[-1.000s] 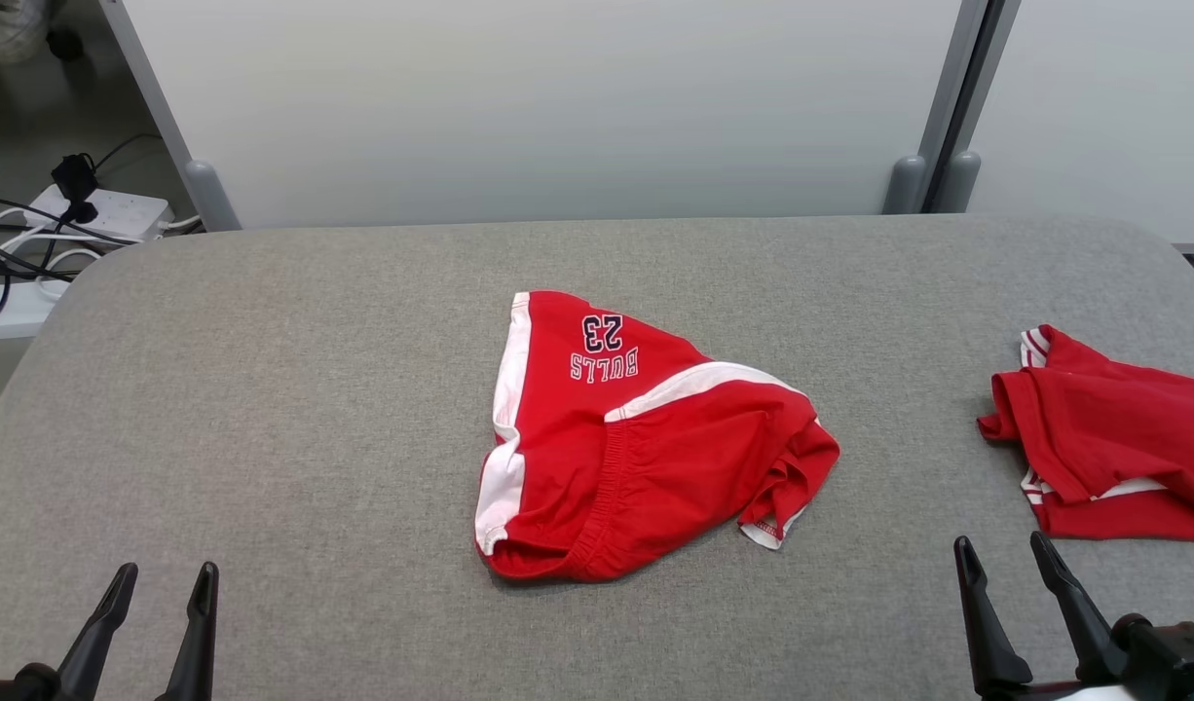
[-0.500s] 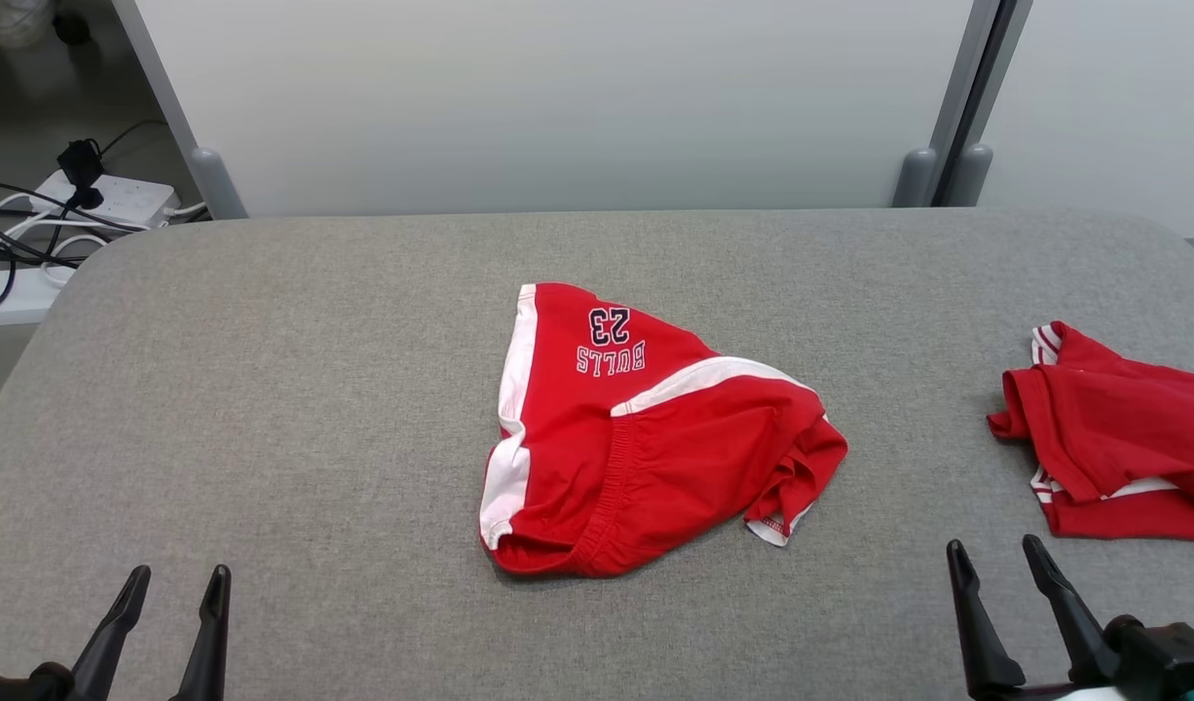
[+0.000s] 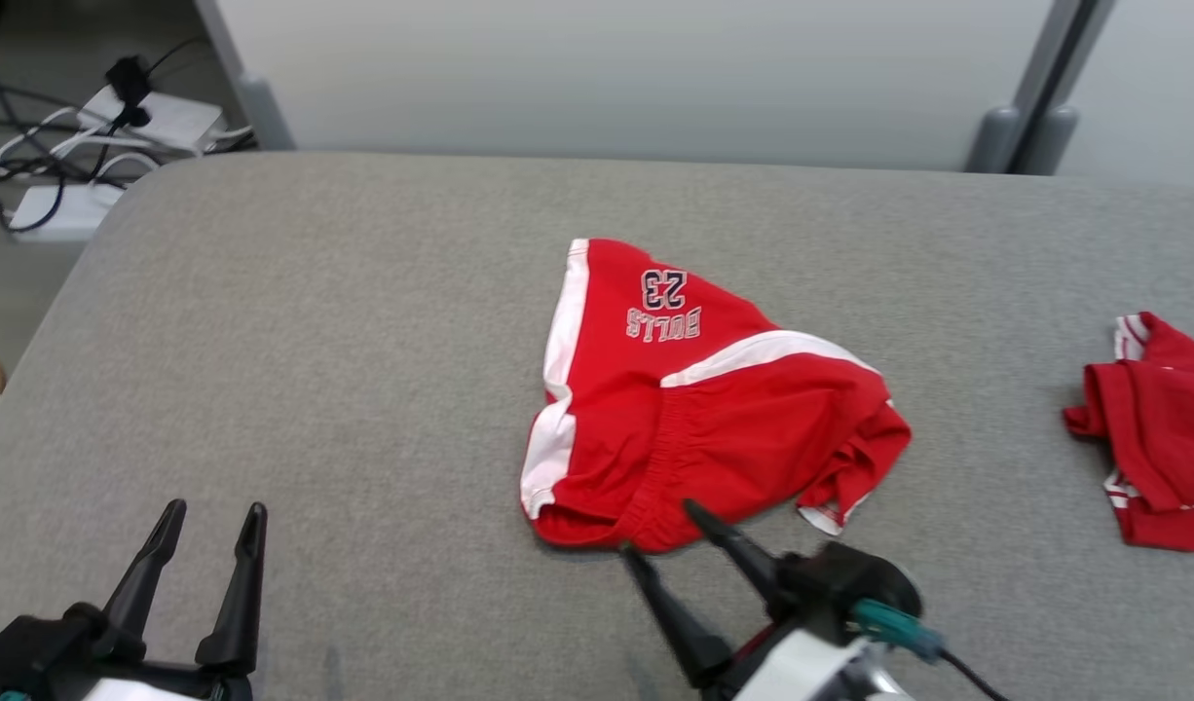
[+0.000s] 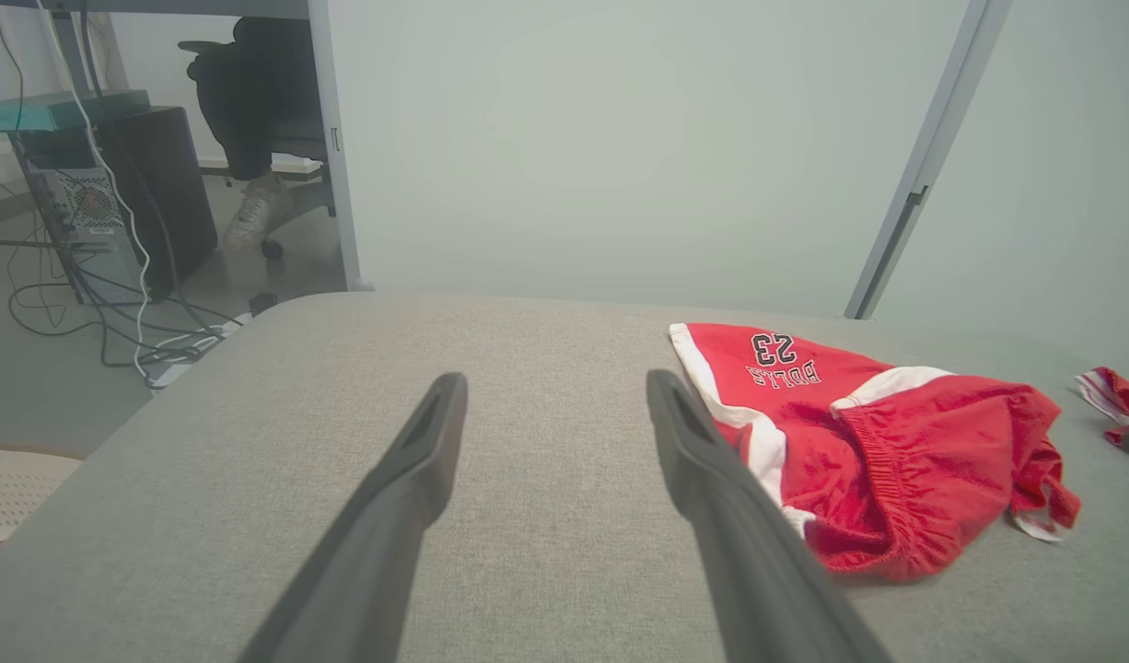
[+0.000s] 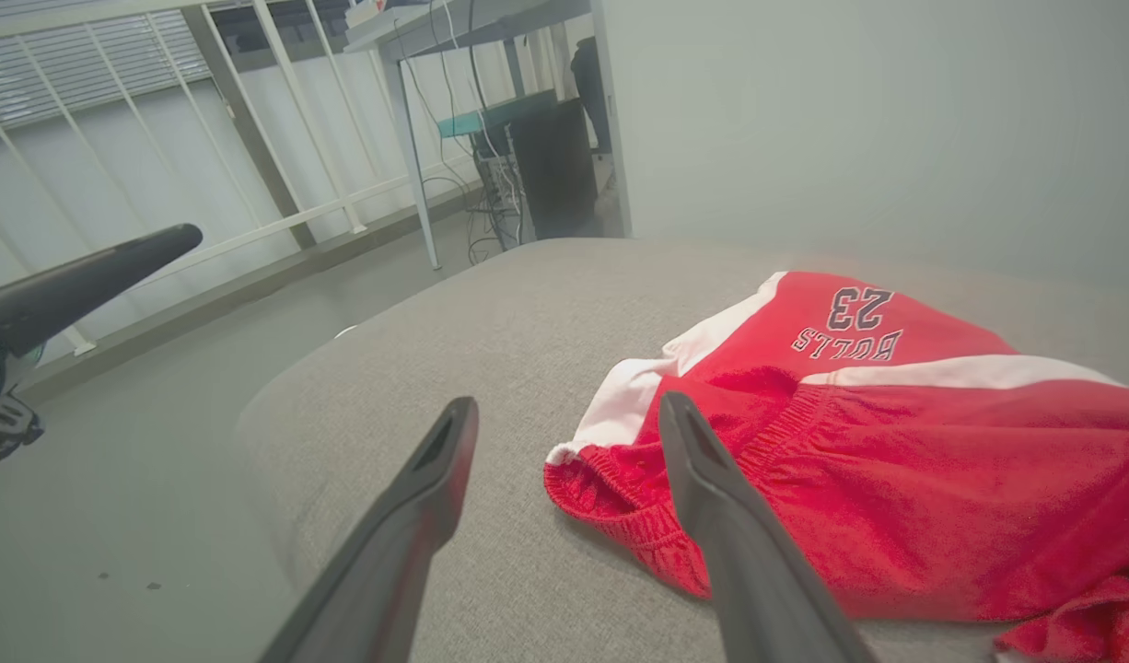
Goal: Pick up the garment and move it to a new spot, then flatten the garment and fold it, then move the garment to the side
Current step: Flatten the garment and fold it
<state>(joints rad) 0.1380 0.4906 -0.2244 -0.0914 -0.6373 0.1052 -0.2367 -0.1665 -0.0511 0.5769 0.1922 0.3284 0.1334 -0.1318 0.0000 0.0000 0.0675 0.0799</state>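
You're at the very start, by my reading: the pick-up. The shorts [image 3: 714, 409] lie crumpled near the middle of the tabletop [image 3: 315, 341], untouched and not yet lifted. The waistband [image 5: 601, 483] faces you and the printed leg points away.

Your right tool [image 3: 657, 528] hovers at the near edge of the shorts, fingers spread wide with nothing between them. In the right wrist view one finger crosses the waistband and the other sits over bare tabletop. Your left tool [image 3: 217, 506] is spread too and empty, held high at the near left, well apart from the cloth.

The next move probably calls for lowering the right tool so its fingers straddle the waistband edge, then pinching it. Bring the left tool in towards the white side stripe if you want a two-point lift.

Some things you can't settle from here:
- It isn't clear whether the right fingertips already touch the cloth or the tabletop.
- The shorts fold over themselves, so how many layers sit at that edge is hidden.
- The bunched leg [image 3: 855, 467] on the right is too rumpled to read.
- A second red garment [image 3: 1157, 438] lies well to the right, cut off by the head view's edge. Leave it alone.
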